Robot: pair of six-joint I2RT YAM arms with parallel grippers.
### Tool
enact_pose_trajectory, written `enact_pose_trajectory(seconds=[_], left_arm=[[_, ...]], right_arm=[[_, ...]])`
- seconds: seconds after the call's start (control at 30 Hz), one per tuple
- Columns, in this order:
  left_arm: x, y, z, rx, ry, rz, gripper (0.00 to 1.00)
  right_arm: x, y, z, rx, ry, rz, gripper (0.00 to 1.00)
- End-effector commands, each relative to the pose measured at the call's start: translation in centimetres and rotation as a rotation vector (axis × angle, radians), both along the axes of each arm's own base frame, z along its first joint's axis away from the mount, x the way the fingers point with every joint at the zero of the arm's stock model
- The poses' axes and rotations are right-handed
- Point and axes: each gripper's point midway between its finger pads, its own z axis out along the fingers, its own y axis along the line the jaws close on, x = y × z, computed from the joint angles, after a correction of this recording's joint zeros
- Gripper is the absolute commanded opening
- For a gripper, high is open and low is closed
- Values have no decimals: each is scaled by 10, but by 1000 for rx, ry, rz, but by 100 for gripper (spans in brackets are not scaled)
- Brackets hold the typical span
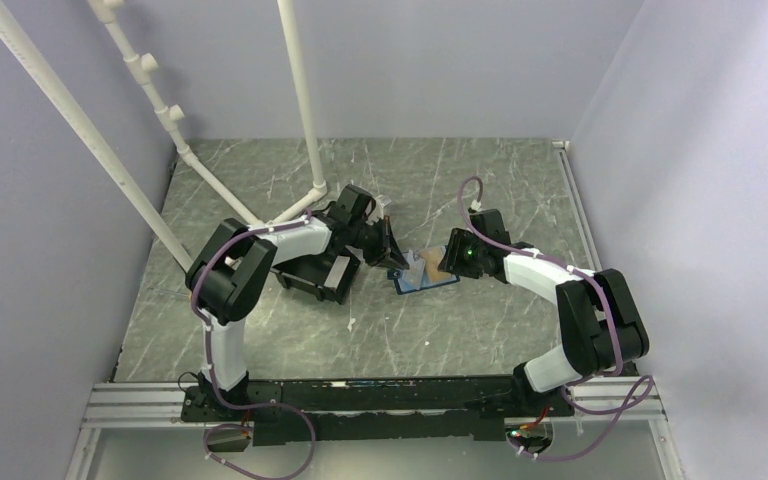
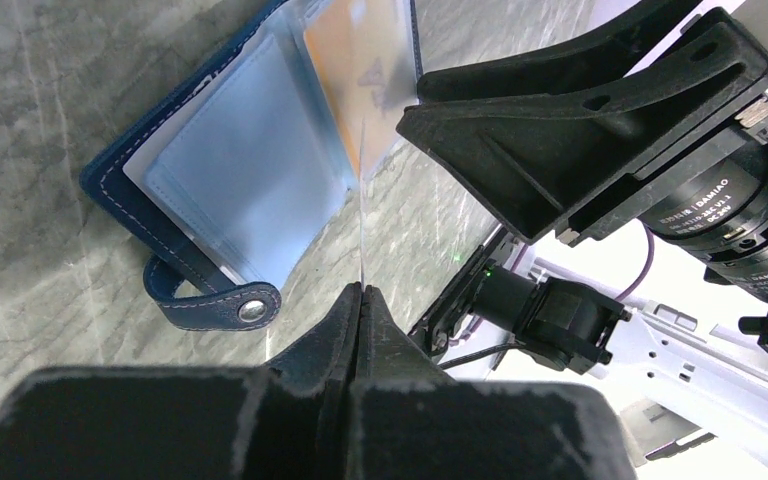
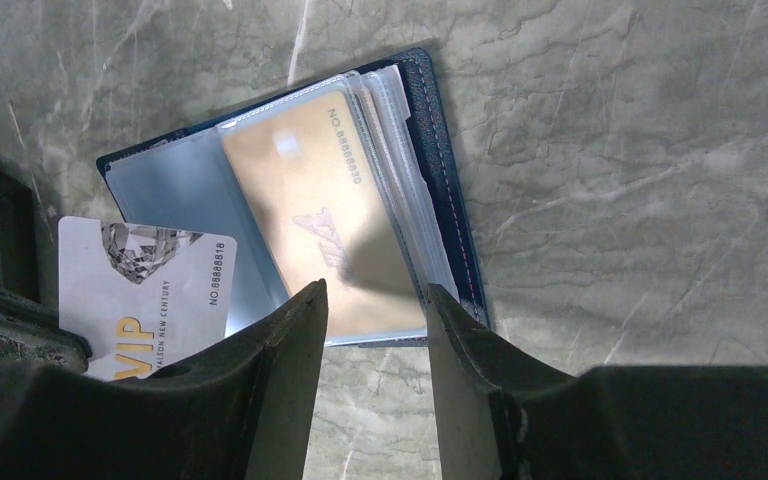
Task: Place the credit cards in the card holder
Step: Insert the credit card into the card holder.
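The orange card sits inside the open card holder mid-frame on the counter, the left end effector is clenched on the white VIP card, which is not yet in, and the right end effector is partly open and empty.

A robotics laboratory test cell is shown. A marble-patterned table is enclosed on three sides by plain pale lilac walls, so that a bare booth is formed. Two robot arms, the left arm and the right arm, are mounted side by side on an aluminium rail at the near edge. They are ended by two-finger tools, the left gripper and the right gripper. Purple cables are left exposed along the arms and looped at the bases. A frame of white pipes is braced on the table's far left. A black motor housing with printed maker's lettering is seen uncovered
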Motion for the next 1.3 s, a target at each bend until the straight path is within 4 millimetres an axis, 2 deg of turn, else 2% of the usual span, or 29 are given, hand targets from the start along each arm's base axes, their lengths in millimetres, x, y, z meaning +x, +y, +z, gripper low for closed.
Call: enact_pose_trajectory(seconds=[0.0, 0.8, 0.93, 1.1, 1.27], left_arm=[[-3, -2, 0, -6, 1, -4, 0], [1, -4, -19, 10, 29, -1, 0], [0, -1, -15, 23, 14, 8, 0], [0, 0, 8, 8, -26, 10, 0], [0, -6, 13, -39, -12, 7, 0]], right_arm=[[-18, -5, -21, -33, 72, 20, 44], [-19, -5, -21, -31, 72, 20, 45], [-19, -5, -21, -33, 72, 21, 44], [-19, -5, -21, -32, 72, 22, 44], [-19, -5, -22, -33, 76, 22, 44]])
